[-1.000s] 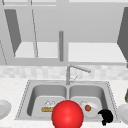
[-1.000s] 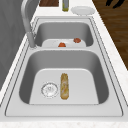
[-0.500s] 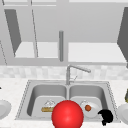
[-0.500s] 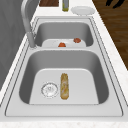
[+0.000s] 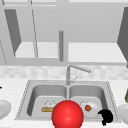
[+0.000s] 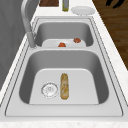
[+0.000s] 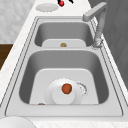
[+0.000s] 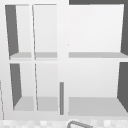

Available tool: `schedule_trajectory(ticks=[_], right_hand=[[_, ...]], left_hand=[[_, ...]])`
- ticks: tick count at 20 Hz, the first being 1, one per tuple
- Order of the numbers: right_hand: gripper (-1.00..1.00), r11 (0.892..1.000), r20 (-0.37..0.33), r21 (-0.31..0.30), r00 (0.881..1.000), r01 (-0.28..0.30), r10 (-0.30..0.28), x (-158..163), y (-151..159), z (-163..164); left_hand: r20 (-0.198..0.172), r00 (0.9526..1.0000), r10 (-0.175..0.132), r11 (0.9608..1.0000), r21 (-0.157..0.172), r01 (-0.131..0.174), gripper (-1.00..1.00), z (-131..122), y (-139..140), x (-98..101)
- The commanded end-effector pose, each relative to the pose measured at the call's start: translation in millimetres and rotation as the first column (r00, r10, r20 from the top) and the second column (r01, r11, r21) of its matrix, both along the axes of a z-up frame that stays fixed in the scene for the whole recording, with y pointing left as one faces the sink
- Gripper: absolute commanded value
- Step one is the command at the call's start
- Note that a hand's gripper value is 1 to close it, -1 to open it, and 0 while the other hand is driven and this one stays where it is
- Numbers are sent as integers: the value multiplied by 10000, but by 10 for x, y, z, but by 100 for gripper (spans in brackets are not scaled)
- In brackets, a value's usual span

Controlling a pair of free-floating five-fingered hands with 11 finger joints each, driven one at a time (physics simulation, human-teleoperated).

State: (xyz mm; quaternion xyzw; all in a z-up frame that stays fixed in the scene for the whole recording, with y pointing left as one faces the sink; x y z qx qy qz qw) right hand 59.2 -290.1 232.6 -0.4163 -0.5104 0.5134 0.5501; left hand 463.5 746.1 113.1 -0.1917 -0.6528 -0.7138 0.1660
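Low at the sink's front edge, the right hand (image 5: pixel 106 117) hovers just right of the plate (image 5: pixel 90 110) in the right basin — whether its fingers are curled or straight I cannot tell. An orange-red fruit (image 7: pixel 66 88) sits on that plate, a bread roll (image 6: pixel 64 85) lies in the left basin, and a red ball (image 5: pixel 67 115) floats up front.

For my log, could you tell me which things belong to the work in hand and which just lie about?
In hand: right hand, plate in right basin, red fruit on it.
Lying about: bread roll, counter plate, bottle, red ball.
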Motion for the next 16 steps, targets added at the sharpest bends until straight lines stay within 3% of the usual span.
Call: schedule_trajectory(ticks=[1, 6, 9, 12, 16], right_hand=[[0, 10000, 0, 0, 10000, 0, 0, 0, 0, 0], [0, 10000, 0, 0, 10000, 0, 0, 0, 0, 0], [0, 10000, 0, 0, 10000, 0, 0, 0, 0, 0], [0, 10000, 0, 0, 10000, 0, 0, 0, 0, 0], [0, 10000, 0, 0, 10000, 0, 0, 0, 0, 0]], left_hand=[[47, 10000, 10, 9998, 188, -11, -100, -5, -162, 18], [-50, 10000, -3, 9999, 150, 3, -100, -35, -104, -21], [96, 9998, -190, 9996, 232, 188, -100, -60, -98, -211], [-43, 9997, -232, 9995, 230, 233, -100, -144, -94, -388], [9, 9996, -286, 9989, 365, 285, -100, -224, -72, -429]])
